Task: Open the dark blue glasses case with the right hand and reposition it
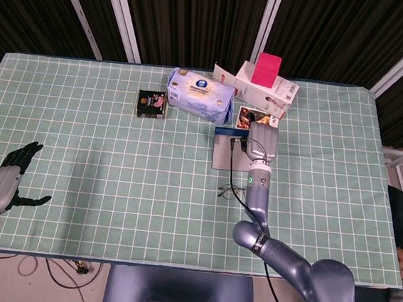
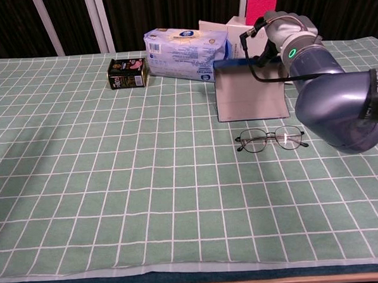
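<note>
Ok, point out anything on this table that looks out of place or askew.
The glasses lie loose on the green cloth, in front of the open dark blue glasses case and apart from it, not inside. The right hand is at the case's far edge. Nothing looks spilled or damaged.
</note>
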Action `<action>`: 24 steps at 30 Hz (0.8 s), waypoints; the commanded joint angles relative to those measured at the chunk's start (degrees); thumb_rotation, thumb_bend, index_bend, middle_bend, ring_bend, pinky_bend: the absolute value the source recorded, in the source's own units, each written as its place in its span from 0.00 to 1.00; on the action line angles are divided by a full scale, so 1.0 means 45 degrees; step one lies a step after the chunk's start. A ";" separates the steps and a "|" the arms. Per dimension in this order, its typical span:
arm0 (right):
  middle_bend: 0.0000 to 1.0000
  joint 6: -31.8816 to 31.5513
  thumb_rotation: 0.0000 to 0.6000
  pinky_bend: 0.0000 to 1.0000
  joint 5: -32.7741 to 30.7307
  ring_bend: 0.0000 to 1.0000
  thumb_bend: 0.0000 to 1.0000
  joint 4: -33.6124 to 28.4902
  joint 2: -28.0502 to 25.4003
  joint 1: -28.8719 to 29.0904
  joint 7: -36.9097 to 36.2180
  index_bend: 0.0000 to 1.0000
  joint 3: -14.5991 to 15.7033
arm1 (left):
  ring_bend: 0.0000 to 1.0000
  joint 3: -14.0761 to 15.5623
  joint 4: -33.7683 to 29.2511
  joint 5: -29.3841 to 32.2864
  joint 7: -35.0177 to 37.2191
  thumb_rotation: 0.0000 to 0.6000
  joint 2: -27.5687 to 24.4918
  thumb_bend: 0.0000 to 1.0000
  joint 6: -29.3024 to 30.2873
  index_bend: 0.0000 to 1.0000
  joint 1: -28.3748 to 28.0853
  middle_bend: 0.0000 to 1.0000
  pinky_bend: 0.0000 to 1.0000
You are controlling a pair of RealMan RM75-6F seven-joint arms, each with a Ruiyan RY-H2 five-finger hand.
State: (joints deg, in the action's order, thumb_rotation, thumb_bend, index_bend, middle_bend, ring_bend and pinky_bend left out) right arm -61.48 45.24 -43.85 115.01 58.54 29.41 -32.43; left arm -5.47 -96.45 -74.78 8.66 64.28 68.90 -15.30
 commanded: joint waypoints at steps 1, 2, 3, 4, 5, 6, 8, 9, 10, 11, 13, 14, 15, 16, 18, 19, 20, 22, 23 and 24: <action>0.93 0.0012 1.00 1.00 -0.0157 1.00 0.39 0.0025 -0.0068 0.0114 0.0161 0.00 -0.0214 | 0.00 0.0001 -0.0003 -0.0016 -0.0013 1.00 0.0007 0.01 0.0016 0.00 0.0002 0.00 0.00; 0.93 -0.0061 1.00 1.00 -0.0199 1.00 0.37 -0.0097 -0.0119 0.0065 0.0200 0.00 -0.0243 | 0.00 0.0008 -0.0002 -0.0026 -0.0026 1.00 0.0013 0.01 0.0017 0.00 0.0001 0.00 0.00; 0.93 -0.0099 1.00 1.00 -0.0256 1.00 0.37 -0.0214 -0.0159 0.0014 0.0259 0.00 -0.0260 | 0.00 0.0013 -0.0006 -0.0032 -0.0034 1.00 0.0015 0.01 0.0015 0.00 0.0001 0.00 0.00; 0.93 -0.0149 1.00 1.00 -0.0347 1.00 0.36 -0.0452 -0.0238 -0.0079 0.0382 0.00 -0.0267 | 0.00 0.0022 -0.0004 -0.0048 -0.0045 1.00 0.0018 0.01 0.0017 0.00 0.0000 0.00 0.00; 0.93 -0.0241 1.00 1.00 -0.0400 1.00 0.35 -0.0748 -0.0346 -0.0198 0.0510 0.00 -0.0242 | 0.00 0.0029 0.0005 -0.0072 -0.0067 1.00 0.0022 0.01 0.0036 0.00 0.0004 0.00 0.00; 0.93 -0.0375 1.00 1.00 -0.0400 1.00 0.35 -0.1074 -0.0473 -0.0330 0.0622 0.00 -0.0188 | 0.00 0.0036 0.0011 -0.0101 -0.0091 1.00 0.0026 0.01 0.0067 0.00 0.0012 0.00 0.00; 0.92 -0.0687 1.00 1.00 -0.0335 1.00 0.35 -0.1790 -0.0732 -0.0643 0.0732 0.00 -0.0050 | 0.00 0.0043 0.0019 -0.0154 -0.0115 1.00 0.0035 0.01 0.0134 0.00 0.0031 0.00 0.00; 0.92 -0.0832 1.00 1.00 -0.0288 1.00 0.35 -0.2134 -0.0859 -0.0797 0.0765 0.00 0.0025 | 0.00 0.0046 0.0026 -0.0174 -0.0124 1.00 0.0040 0.01 0.0162 0.00 0.0039 0.00 0.00; 0.91 -0.1052 1.00 1.00 -0.0198 1.00 0.35 -0.2688 -0.1072 -0.1046 0.0810 0.00 0.0160 | 0.00 0.0048 0.0038 -0.0197 -0.0138 1.00 0.0047 0.01 0.0198 0.00 0.0049 0.00 0.00; 0.91 -0.1297 1.00 1.00 -0.0047 0.99 0.35 -0.3300 -0.1322 -0.1341 0.0840 0.00 0.0357 | 0.00 0.0051 0.0049 -0.0221 -0.0147 1.00 0.0054 0.01 0.0235 0.00 0.0061 0.00 0.00; 0.88 -0.1789 1.00 0.99 0.0409 0.97 0.35 -0.4395 -0.1841 -0.1925 0.0882 0.00 0.0864 | 0.00 0.0061 0.0080 -0.0278 -0.0178 1.00 0.0059 0.01 0.0303 0.00 0.0081 0.00 0.00; 0.85 -0.2118 1.00 0.96 0.0792 0.94 0.35 -0.5037 -0.2192 -0.2311 0.0869 0.00 0.1248 | 0.00 0.0069 0.0100 -0.0315 -0.0198 1.00 0.0061 0.01 0.0342 0.00 0.0093 0.00 0.00; 0.80 -0.2408 1.00 0.92 0.1158 0.89 0.35 -0.5696 -0.2568 -0.2723 0.0829 0.00 0.1654 | 0.00 0.0076 0.0119 -0.0349 -0.0217 1.00 0.0060 0.01 0.0386 0.00 0.0108 0.00 0.00; 0.75 -0.2692 1.00 0.88 0.1481 0.84 0.34 -0.6413 -0.2985 -0.3175 0.0779 0.00 0.2064 | 0.00 0.0085 0.0131 -0.0382 -0.0229 1.00 0.0057 0.01 0.0428 0.00 0.0125 0.00 0.00; 0.57 -0.3150 1.00 0.71 0.1966 0.66 0.32 -0.7688 -0.3759 -0.3947 0.0666 0.00 0.2717 | 0.00 0.0108 0.0158 -0.0441 -0.0264 1.00 0.0050 0.01 0.0491 0.00 0.0152 0.00 0.00; 0.51 -0.3412 1.00 0.65 0.2209 0.59 0.31 -0.8491 -0.4281 -0.4435 0.0626 0.00 0.3128 | 0.00 0.0138 0.0191 -0.0495 -0.0328 1.00 0.0040 0.01 0.0521 0.00 0.0165 0.00 0.00; 0.46 -0.3620 1.00 0.59 0.2443 0.52 0.30 -0.9243 -0.4796 -0.4868 0.0567 0.00 0.3505 | 0.00 0.0168 0.0220 -0.0549 -0.0401 1.00 0.0026 0.01 0.0554 0.00 0.0178 0.00 0.00; 0.35 -0.3941 1.00 0.48 0.2740 0.39 0.28 -1.0197 -0.5505 -0.5478 0.0499 0.00 0.4043 | 0.00 0.0192 0.0258 -0.0619 -0.0501 1.00 0.0020 0.01 0.0622 0.00 0.0195 0.00 0.00; 0.27 -0.4205 1.00 0.41 0.2920 0.29 0.26 -1.0659 -0.5899 -0.5854 0.0480 0.00 0.4374 | 0.00 0.0205 0.0303 -0.0669 -0.0604 1.00 0.0020 0.01 0.0678 0.00 0.0205 0.00 0.00; 0.22 -0.4581 1.00 0.37 0.3290 0.23 0.25 -1.1346 -0.6475 -0.6382 0.0327 0.00 0.4855 | 0.00 0.0221 0.0346 -0.0720 -0.0732 1.00 0.0031 0.01 0.0741 0.00 0.0217 0.00 0.00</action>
State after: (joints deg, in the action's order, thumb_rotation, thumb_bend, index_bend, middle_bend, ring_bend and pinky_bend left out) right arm -76.79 55.02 -86.19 93.63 37.20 32.06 -17.36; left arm -4.58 -95.13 -77.75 5.86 64.40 71.93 -14.40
